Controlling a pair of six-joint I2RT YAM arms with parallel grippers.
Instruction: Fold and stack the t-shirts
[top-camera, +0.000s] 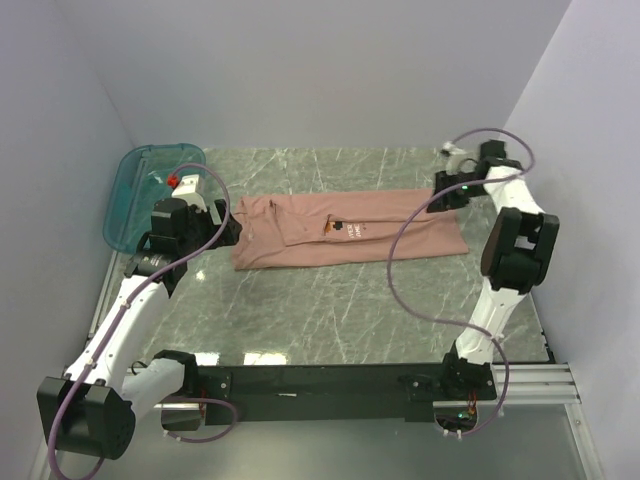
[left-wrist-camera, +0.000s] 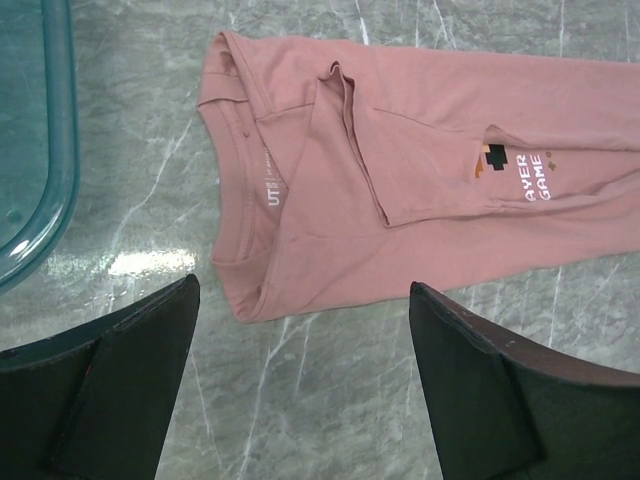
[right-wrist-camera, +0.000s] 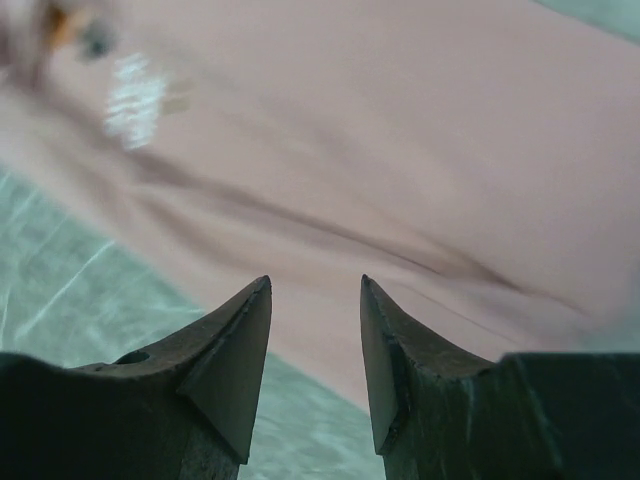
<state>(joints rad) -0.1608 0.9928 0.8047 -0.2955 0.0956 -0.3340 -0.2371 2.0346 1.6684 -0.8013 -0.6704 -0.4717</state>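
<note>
A salmon-pink t-shirt (top-camera: 350, 230) lies folded lengthwise into a long strip on the marble table, collar at the left, small print and white lettering facing up. My left gripper (top-camera: 232, 228) hovers just short of the collar end. Its jaws are wide open over bare table (left-wrist-camera: 300, 285), with the shirt's (left-wrist-camera: 420, 150) collar corner just ahead of them. My right gripper (top-camera: 440, 195) is at the shirt's right end. In the right wrist view the gripper (right-wrist-camera: 315, 282) has its jaws partly apart with nothing between them, poised over the shirt's (right-wrist-camera: 350, 150) near edge.
A teal translucent bin (top-camera: 140, 195) stands at the back left, close behind the left arm; its rim (left-wrist-camera: 35, 150) shows at the left of the left wrist view. White walls close in on three sides of the table (top-camera: 330, 310).
</note>
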